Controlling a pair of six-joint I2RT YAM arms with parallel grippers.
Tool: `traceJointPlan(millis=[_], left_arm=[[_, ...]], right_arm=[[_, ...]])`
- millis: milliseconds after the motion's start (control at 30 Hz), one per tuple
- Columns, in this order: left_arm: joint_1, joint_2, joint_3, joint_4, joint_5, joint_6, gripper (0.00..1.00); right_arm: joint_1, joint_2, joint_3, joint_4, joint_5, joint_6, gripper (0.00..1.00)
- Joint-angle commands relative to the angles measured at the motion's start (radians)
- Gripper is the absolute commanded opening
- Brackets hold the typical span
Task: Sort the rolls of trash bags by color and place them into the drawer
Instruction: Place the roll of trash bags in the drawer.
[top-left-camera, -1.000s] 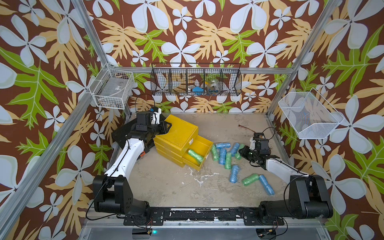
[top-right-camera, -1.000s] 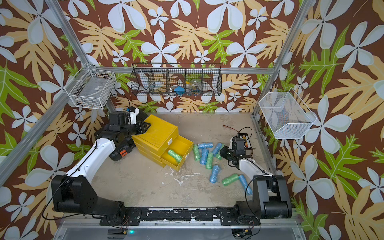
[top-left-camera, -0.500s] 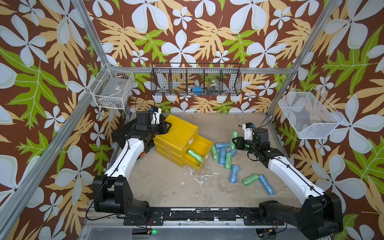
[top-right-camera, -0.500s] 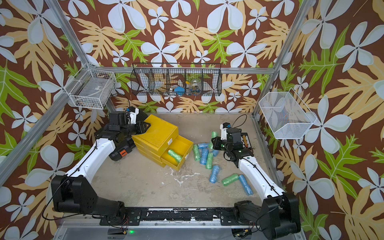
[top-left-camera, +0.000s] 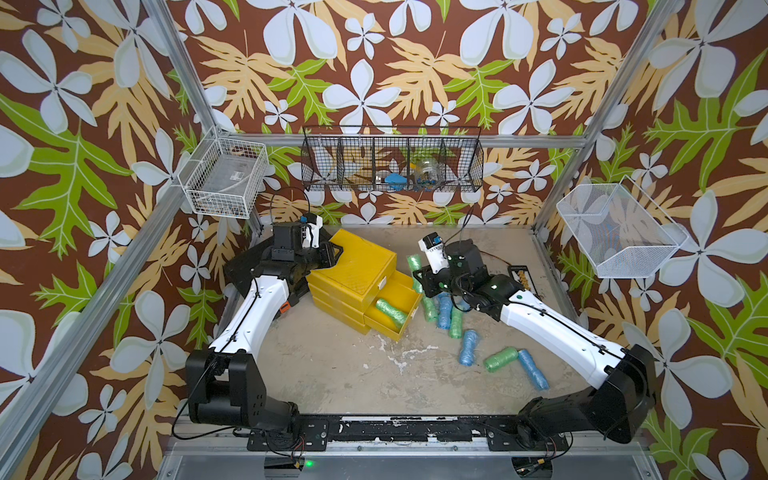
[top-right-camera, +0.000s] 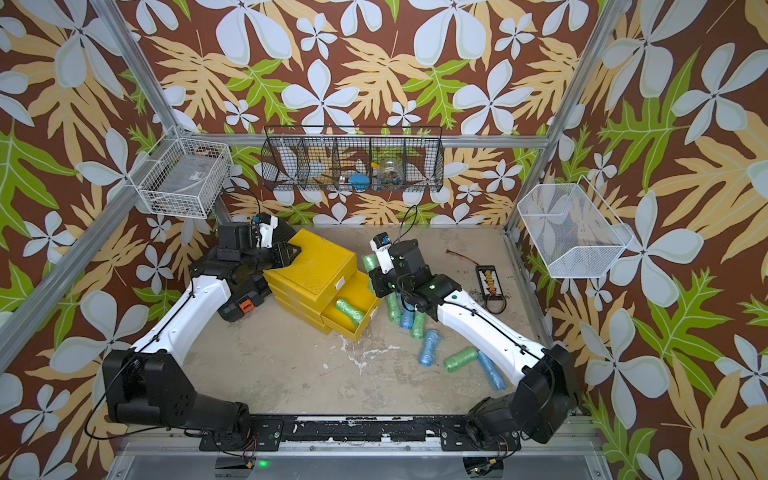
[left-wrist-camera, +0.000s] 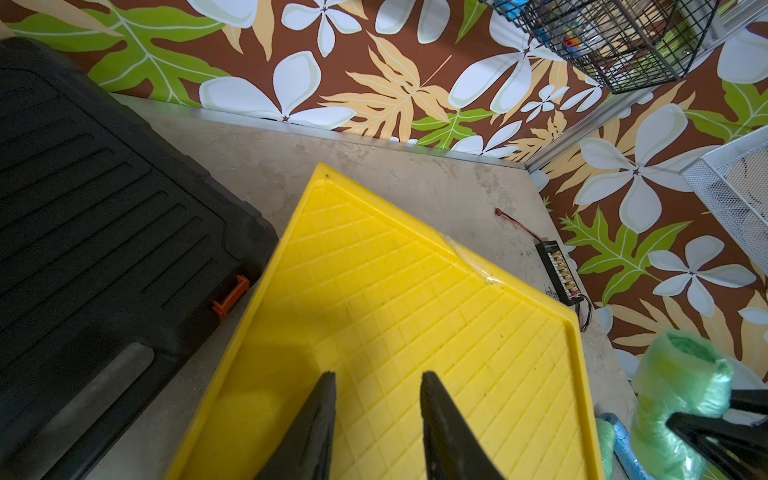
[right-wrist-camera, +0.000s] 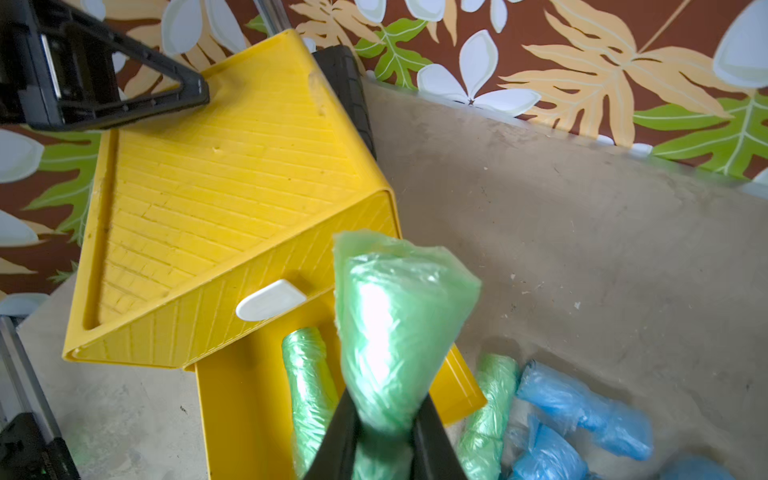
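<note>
While holding one held green roll (right-wrist-camera: 399, 316) over the pulled-out drawer (right-wrist-camera: 241, 415), pinches it near the lower end with the right gripper (right-wrist-camera: 384, 419), jaws closed on crinkled film and squeezing it to a narrow waist.

Handling, judged: light, soft, easily dented. Thin plastic skin probably slick, apt to slide or unwrap under a weak hold. Best taken across the middle of the cylinder, jaws square to the long axis, not at the loose flared end. Should take a short drop into the drawer without harm.

Appearance: short cylinder of translucent pale-green film, glossy, wrinkled, free end flared wide and open.

Location: upright just beside the front corner of the yellow three-drawer chest (top-left-camera: 353, 266), roughly over the open drawer's side wall; not yet released.

Companions: stored green roll (top-left-camera: 390, 309) lying flat inside that drawer, directly under the closed top drawer with its white tab handle (right-wrist-camera: 270, 305). Loose on the tabletop (top-left-camera: 332, 374): cluster of green and light-blue rolls (top-left-camera: 444, 309) close beside the drawer; farther out, lone blue roll (top-left-camera: 467, 353), stray green roll (top-left-camera: 500, 359), outermost blue roll (top-left-camera: 532, 374). No yellow rolls in view.

Left gripper (left-wrist-camera: 376, 382): jaws slightly parted, gripping nothing, tips at the chest's ribbed top; black tool case (left-wrist-camera: 104, 208) alongside.
</note>
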Motion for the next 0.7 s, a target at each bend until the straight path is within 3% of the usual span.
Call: traceJointPlan(millis=[0, 667], left_arm=[[0.002, 0.008, 0.004, -0.064, -0.008, 0.005, 0.38], [0.001, 0.019, 0.010, -0.072, -0.015, 0.010, 0.38]], right_arm=[[0.048, 0.051, 0.049, -0.023, 0.086, -0.070, 0.18], [0.130, 0.213, 0.076, -0.013, 0.165, -0.156, 0.17]])
